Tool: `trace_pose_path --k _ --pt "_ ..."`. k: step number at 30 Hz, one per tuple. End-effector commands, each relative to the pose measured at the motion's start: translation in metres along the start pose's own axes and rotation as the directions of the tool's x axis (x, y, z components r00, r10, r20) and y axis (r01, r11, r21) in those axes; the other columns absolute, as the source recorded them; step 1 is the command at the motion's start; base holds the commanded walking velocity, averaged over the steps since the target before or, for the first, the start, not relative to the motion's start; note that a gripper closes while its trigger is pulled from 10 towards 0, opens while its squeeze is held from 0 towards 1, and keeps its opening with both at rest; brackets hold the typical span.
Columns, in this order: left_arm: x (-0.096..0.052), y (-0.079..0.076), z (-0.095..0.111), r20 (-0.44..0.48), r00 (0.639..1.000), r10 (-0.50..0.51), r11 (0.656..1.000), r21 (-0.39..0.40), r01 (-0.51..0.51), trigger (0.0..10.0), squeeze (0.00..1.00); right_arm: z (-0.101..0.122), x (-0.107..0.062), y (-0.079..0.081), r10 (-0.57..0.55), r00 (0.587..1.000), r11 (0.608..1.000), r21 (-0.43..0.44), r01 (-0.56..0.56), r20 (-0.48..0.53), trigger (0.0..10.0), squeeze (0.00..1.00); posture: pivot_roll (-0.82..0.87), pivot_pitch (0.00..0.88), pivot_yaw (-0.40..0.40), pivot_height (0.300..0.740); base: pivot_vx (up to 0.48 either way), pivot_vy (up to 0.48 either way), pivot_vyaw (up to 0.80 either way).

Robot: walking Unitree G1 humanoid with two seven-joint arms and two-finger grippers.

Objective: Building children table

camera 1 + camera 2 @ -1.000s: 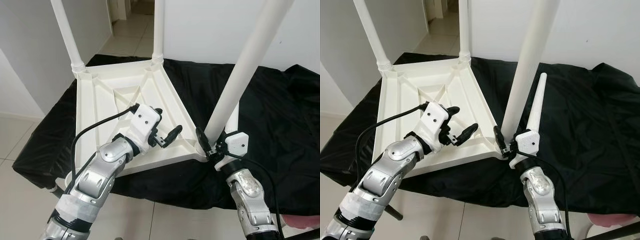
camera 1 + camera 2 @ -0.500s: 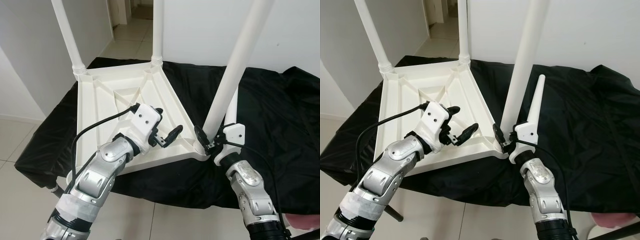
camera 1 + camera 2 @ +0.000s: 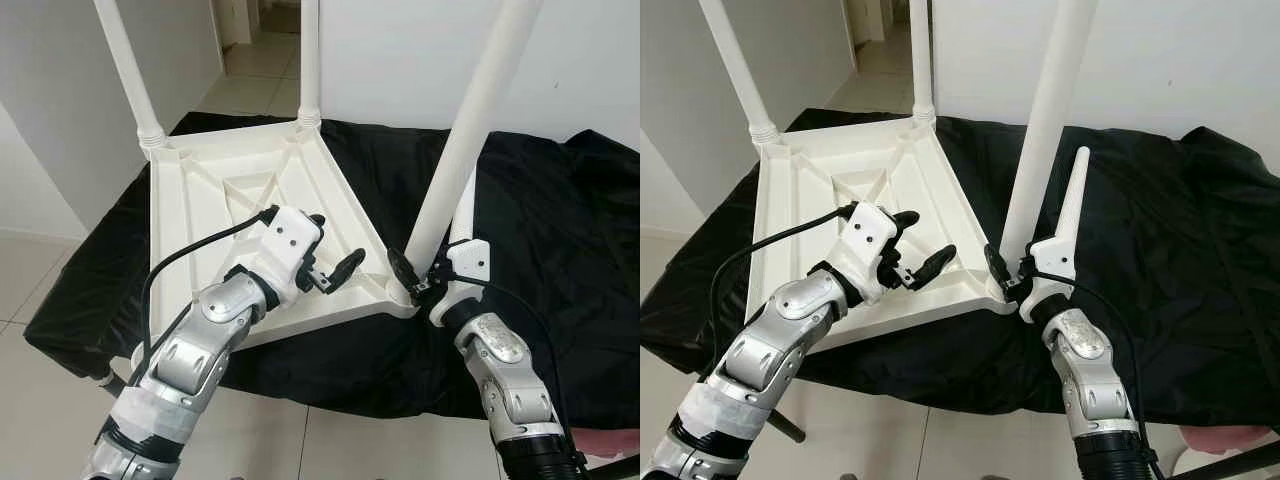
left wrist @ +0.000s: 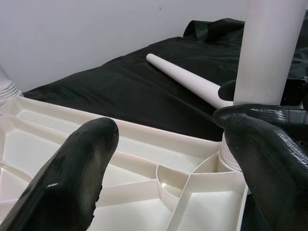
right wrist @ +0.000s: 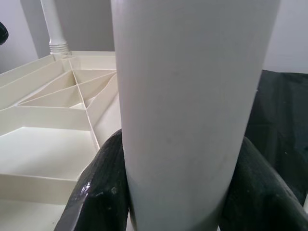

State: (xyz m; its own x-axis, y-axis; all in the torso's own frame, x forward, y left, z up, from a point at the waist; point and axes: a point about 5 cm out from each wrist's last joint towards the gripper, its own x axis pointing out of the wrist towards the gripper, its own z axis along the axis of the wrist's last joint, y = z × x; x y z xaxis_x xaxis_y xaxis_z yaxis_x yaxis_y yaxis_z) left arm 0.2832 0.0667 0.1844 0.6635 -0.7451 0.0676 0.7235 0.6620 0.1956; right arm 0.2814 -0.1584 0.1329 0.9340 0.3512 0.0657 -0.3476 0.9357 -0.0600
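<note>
Gripping the near-corner leg point(image 3: 466, 150) of the upturned white children's table point(image 3: 215, 215), my right claw point(image 3: 1008, 272) is clenched around the pole just above its socket, a black finger point(image 5: 103, 185) pressed to each side of the white tube. The leg rises steeply from that corner, leaning slightly away from my claw. My left claw point(image 3: 335, 262) hovers released over the ribbed underside of the table, its two black fingers point(image 4: 77, 175) spread wide with nothing between them, beside my right claw and just inward of the same corner. The table lies upside down on a tabletop draped in black cloth point(image 3: 540, 210), its corner nearest my right claw well back from the cloth's front edge. Two more legs point(image 3: 125, 65) stand upright in the far corners, well beyond both claws. A loose white leg point(image 3: 1072, 205) lies on the cloth just behind my right claw, its tapered tip pointing away from me. Pale floor tiles point(image 3: 30, 400) show below my left arm, and a white wall point(image 3: 400, 50) stands behind the tabletop.
</note>
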Motion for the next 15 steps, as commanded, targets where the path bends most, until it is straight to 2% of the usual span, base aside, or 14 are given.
trace_pose_path --k 1,4,6,8,10,12,13,14,15 --pt "-0.001 -0.003 0.004 0.006 0.998 -0.070 0.998 0.007 0.070 10.0 0.00 -0.027 -0.008 0.007 -0.027 0.991 0.998 0.046 0.033 -0.130 10.0 0.00 -0.06 0.012 0.033 0.740 0.000 0.000 0.00" --pt "-0.001 -0.003 0.004 0.005 0.997 -0.072 0.997 0.008 0.072 10.0 0.00 -0.022 -0.007 0.012 -0.063 0.993 0.996 0.063 0.070 -0.099 10.0 0.00 -0.06 0.012 0.033 0.740 0.000 0.000 0.00" --pt "-0.002 -0.005 0.003 0.002 0.997 -0.079 0.997 0.009 0.079 10.0 0.00 -0.014 -0.003 0.019 -0.154 0.986 0.981 0.112 0.160 -0.058 10.0 0.00 -0.06 0.012 0.033 0.740 0.000 0.000 0.00" --pt "-0.002 -0.007 0.002 -0.001 0.996 -0.088 0.996 0.009 0.088 10.0 0.00 -0.009 0.001 0.021 -0.285 0.958 0.948 0.137 0.288 -0.042 10.0 0.00 -0.06 0.014 0.026 0.740 0.000 0.000 0.00" --pt "-0.002 -0.007 0.002 -0.001 0.996 -0.088 0.996 0.009 0.088 10.0 0.00 -0.009 0.001 0.021 -0.285 0.958 0.948 0.137 0.288 -0.042 10.0 0.00 -0.06 0.014 0.026 0.740 0.000 0.000 0.00" --pt "-0.001 -0.009 0.002 -0.002 0.996 -0.094 0.995 0.011 0.094 10.0 0.00 -0.006 0.006 0.027 -0.382 0.922 0.901 0.198 0.386 -0.060 10.0 0.00 -0.06 0.012 0.022 0.740 0.000 0.000 0.00" --pt "-0.001 -0.009 0.002 -0.002 0.996 -0.094 0.995 0.011 0.094 10.0 0.00 -0.006 0.006 0.027 -0.382 0.922 0.901 0.198 0.386 -0.060 10.0 0.00 -0.06 0.012 0.022 0.740 0.000 0.000 0.00" --pt "-0.001 -0.009 0.002 -0.002 0.995 -0.095 0.995 0.010 0.095 10.0 0.00 -0.005 0.010 0.032 -0.410 0.909 0.881 0.223 0.416 -0.078 10.0 0.00 -0.06 0.011 0.017 0.740 0.000 0.000 0.00" --pt "-0.001 -0.010 0.001 -0.004 0.995 -0.097 0.995 0.008 0.097 10.0 0.00 -0.002 0.013 0.036 -0.398 0.915 0.891 0.210 0.402 -0.062 10.0 0.00 -0.06 0.011 0.017 0.740 0.000 0.000 0.00"
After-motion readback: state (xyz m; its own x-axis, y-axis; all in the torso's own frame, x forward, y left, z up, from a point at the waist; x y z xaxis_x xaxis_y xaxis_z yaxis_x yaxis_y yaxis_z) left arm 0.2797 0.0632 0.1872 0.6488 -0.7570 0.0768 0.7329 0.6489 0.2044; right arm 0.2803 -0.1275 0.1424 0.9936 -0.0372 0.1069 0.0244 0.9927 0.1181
